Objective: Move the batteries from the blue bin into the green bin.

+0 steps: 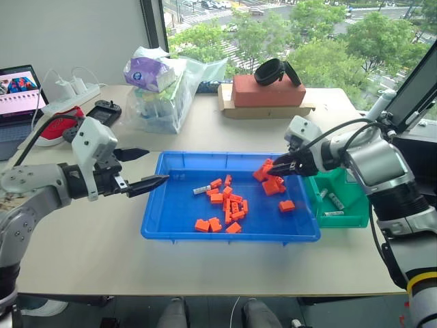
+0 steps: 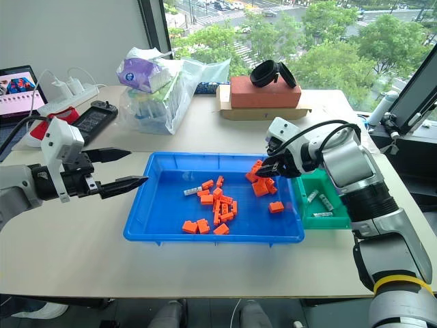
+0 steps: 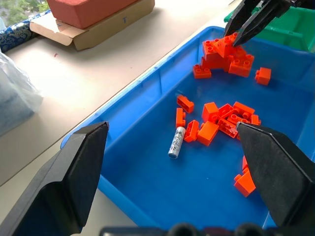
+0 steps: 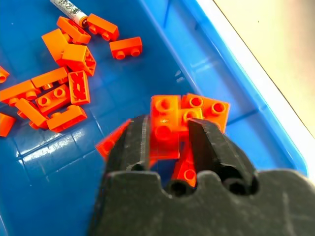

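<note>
One battery left: a battery lies flat in the blue bin, beside the orange blocks.
Way it lies: its long side points across the bin, toward the left tool.
Nearer arm: the left one, I think.
Left tool: wide open, holding nothing.
Right tool: a little open, empty, over the far block pile.
Green bin: some batteries inside already.
Table: pale table by a window.

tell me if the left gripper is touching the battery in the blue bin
Apart. In the left wrist view the left gripper has open fingers hovering well short of the battery.
</note>
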Tool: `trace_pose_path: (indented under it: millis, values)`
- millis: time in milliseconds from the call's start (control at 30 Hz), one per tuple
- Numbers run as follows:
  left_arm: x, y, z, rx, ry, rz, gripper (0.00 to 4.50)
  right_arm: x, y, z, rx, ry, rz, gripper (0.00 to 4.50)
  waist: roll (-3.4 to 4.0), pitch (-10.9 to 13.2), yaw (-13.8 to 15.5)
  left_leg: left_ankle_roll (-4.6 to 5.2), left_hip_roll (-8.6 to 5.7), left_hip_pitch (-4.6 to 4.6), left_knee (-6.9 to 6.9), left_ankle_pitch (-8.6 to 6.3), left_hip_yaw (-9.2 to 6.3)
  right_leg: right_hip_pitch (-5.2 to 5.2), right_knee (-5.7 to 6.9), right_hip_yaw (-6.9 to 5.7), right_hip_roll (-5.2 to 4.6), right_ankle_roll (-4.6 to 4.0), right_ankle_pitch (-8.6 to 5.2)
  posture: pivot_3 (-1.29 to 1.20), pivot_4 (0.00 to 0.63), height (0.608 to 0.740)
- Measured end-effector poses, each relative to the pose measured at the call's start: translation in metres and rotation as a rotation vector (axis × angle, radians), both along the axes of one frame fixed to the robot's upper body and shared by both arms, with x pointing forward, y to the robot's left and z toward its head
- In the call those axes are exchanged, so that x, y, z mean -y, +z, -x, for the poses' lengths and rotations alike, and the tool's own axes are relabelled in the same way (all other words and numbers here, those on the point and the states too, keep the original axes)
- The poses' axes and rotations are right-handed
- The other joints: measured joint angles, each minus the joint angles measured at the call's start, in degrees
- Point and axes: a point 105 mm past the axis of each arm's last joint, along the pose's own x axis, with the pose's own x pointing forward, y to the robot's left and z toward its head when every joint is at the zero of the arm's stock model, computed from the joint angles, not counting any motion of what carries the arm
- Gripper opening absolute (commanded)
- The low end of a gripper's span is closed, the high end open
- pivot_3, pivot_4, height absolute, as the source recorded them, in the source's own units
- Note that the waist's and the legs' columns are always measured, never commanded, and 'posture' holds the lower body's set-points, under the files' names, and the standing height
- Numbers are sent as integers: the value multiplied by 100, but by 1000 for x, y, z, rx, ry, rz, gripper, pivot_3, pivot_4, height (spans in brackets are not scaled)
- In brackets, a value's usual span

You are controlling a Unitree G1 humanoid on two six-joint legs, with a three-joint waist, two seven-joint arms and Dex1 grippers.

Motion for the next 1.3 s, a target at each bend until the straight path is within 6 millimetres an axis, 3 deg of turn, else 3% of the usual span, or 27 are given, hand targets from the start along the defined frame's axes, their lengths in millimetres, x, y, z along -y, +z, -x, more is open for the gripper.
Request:
trace_pose_path:
  millis: [133,167,267,400,500,733,933,1133,1267,1300]
  values:
    - [-2,-1,0,-4,6,-2,4500,1,1,-2,13,-5,10,4381,0,0,10,0,0,-1,0,0,0,0,0,0,-1,0,0,0,150,740]
    - [-4,-2,0,-6,11,-2,4500,-1,3,-3,23,1,10,4456,0,0,7,0,0,-1,0,0,0,0,0,0,-1,0,0,0,150,740]
    - [-7,-4,2,-11,26,-2,4500,-13,12,-2,46,48,-7,4456,0,0,-23,0,0,0,0,0,0,-3,3,2,2,0,0,0,150,740]
    - [-14,-5,6,-7,61,-15,4500,-61,19,19,92,299,-26,4456,0,0,-15,0,2,0,0,0,-1,-2,5,1,3,0,0,0,150,740]
    - [-22,-4,10,2,98,-26,4500,-90,9,26,106,412,-15,4456,0,0,-4,0,2,-1,5,0,-1,0,4,0,2,0,0,0,150,740]
    - [-41,-7,30,-14,209,-58,4500,-137,-20,15,71,477,-31,4456,-1,0,-8,-3,2,-1,1,2,-1,-4,10,-2,3,0,0,0,150,740]
    - [-40,-2,43,7,238,-63,4500,-164,-35,0,64,461,-28,4456,-1,0,-12,-6,3,0,1,3,-3,-3,12,-5,3,-1,1,0,150,740]
    - [-42,0,47,8,260,-62,4500,-170,-51,-11,47,414,5,4456,-1,0,-14,-6,3,0,-1,3,-3,-4,12,-6,3,-1,1,0,150,740]
    - [-42,-1,49,3,264,-58,4500,-168,-67,-14,28,403,55,3469,-1,0,-17,-7,3,0,-2,3,-3,-6,13,-5,4,-2,1,0,150,740]
    - [-41,0,49,5,264,-56,4500,-168,-70,-14,25,403,66,3003,-2,0,-17,-7,4,0,-2,3,-4,-5,15,-6,4,-2,1,0,150,740]
